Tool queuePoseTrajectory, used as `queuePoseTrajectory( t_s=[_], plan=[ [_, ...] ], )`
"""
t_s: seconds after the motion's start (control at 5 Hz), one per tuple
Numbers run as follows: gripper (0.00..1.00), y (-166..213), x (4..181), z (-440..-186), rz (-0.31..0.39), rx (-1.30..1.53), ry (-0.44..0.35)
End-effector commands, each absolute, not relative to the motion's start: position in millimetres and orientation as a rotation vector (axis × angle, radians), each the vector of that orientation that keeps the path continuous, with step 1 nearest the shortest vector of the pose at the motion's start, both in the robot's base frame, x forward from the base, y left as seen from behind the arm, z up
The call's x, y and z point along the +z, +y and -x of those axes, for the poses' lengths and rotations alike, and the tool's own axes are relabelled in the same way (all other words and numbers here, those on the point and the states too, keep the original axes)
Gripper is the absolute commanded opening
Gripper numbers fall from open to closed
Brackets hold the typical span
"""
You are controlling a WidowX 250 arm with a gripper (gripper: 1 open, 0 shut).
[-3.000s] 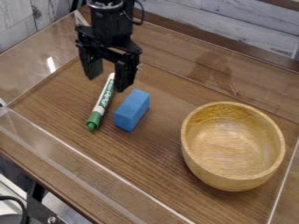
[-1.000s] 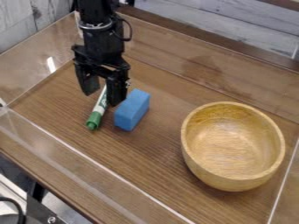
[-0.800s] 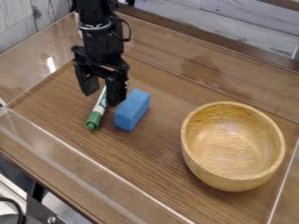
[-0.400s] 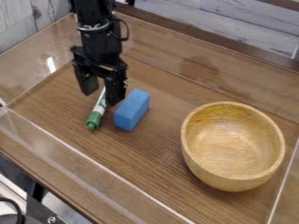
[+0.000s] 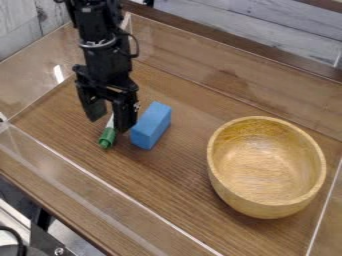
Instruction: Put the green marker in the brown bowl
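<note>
Black gripper (image 5: 107, 108) has dropped over your white, green-capped marker (image 5: 103, 137), jaws spread wide, straddling it on the wooden table (image 5: 187, 90) beside the blue rectangular block (image 5: 151, 125); round wooden bowl (image 5: 267, 165) waits, so close next

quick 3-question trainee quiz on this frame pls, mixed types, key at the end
1. True or false: the green marker already lies in the brown bowl.
2. What sits right of the marker in the picture? A) blue block B) red cup C) metal spoon
3. How do the jaws of the gripper stand?

Key
1. False: it lies on the wooden table, under the gripper; the bowl is empty.
2. A
3. Open, pointing down, astride the marker.
</note>
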State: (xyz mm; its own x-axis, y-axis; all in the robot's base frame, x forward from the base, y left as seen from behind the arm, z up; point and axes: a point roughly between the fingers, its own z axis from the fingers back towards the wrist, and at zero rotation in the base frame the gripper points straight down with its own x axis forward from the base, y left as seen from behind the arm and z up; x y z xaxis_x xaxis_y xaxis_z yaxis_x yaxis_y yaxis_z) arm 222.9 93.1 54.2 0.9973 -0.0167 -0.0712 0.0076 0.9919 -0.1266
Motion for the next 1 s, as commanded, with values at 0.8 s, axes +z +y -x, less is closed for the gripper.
queuePoseTrajectory(
  t_s=[0.8],
  plan=[
    [1.0, 97, 46.8, -218, 0.153, -0.013, -0.048]
  ],
)
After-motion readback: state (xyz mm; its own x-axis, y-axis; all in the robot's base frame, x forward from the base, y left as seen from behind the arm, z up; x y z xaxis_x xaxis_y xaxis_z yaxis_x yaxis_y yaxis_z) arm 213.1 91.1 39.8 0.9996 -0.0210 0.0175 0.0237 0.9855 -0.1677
